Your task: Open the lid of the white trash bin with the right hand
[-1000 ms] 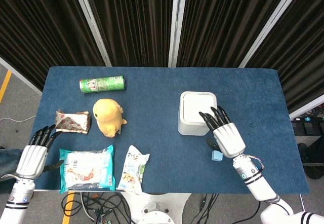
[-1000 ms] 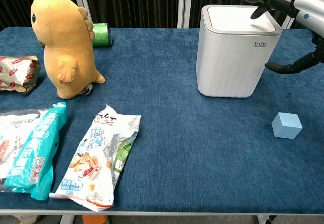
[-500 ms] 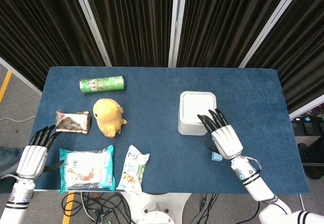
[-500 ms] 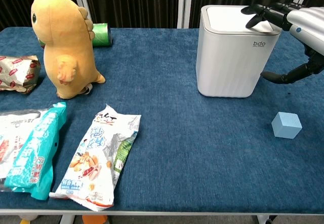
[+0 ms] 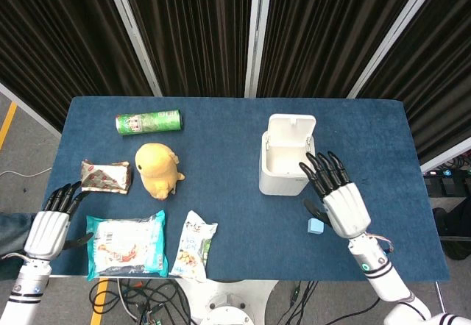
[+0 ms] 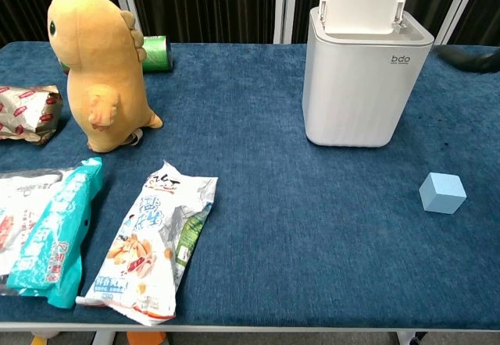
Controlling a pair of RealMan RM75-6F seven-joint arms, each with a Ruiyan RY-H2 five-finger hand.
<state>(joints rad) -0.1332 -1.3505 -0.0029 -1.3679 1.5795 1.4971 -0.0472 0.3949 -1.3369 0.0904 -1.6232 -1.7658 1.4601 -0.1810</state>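
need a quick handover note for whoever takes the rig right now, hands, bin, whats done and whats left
Right hand: holds nothing, fingers spread, raised just beside the white trash bin, not touching it.
Left hand: idle at the table's near left edge, fingers apart, holding nothing.
Lid: swung up and standing open at the back of the bin; the inside shows.
Done: lid is open.
Left: probably picking up the blue cube and putting it in the bin.
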